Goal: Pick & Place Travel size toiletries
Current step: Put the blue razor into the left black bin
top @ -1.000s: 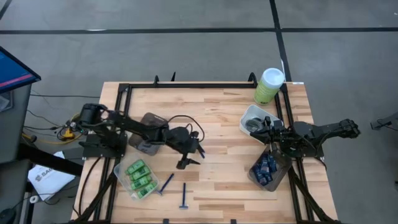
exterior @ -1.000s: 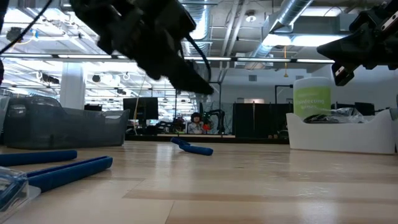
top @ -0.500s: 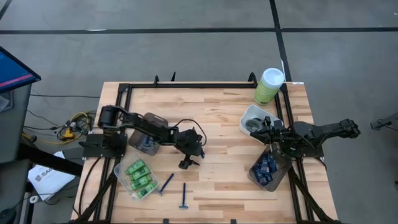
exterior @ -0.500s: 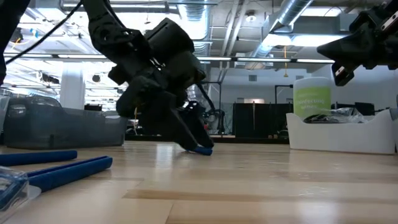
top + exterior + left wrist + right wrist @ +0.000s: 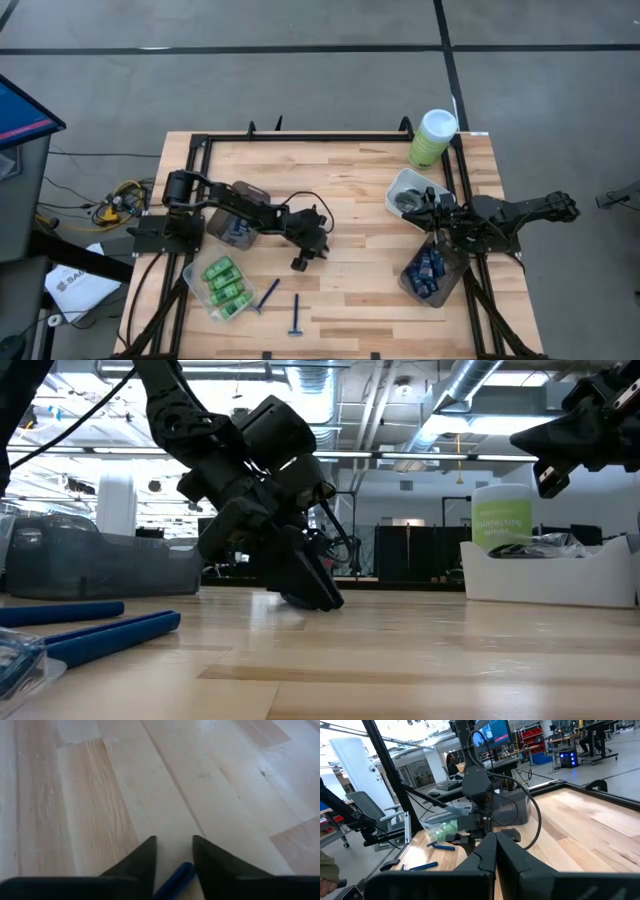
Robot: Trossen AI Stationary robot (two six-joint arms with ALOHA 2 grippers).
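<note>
My left gripper (image 5: 300,262) is down at the table's middle, its fingertips (image 5: 322,598) at the wood, closing on a blue razor (image 5: 175,878). The fingers hide most of that razor. Two more blue razors (image 5: 267,294) (image 5: 296,315) lie flat near the front edge. Green mini bottles (image 5: 225,285) lie in a clear tub at the front left. Dark-blue tubes (image 5: 430,270) fill a tub at the right. My right gripper (image 5: 437,222) hangs shut above the right-hand tubs, holding nothing. My left gripper has the razor's blue handle (image 5: 176,874) between its two fingers. The fingers (image 5: 315,585) come slanting down from the table's left. The handle lies on the wood; which end of it they are closing on is hidden by the fingers.
A smoky tub (image 5: 235,225) stands under the left arm, a white tub (image 5: 408,190) at the right, and a tall pale-green canister (image 5: 433,137) at the far right corner. A black frame (image 5: 330,137) rims the table. Bare wood lies between the arms.
My left gripper has dropped from well above the table down onto the wood at the razor in the middle, and its fingers have closed in on the blue handle. The razor has stayed on the table.
</note>
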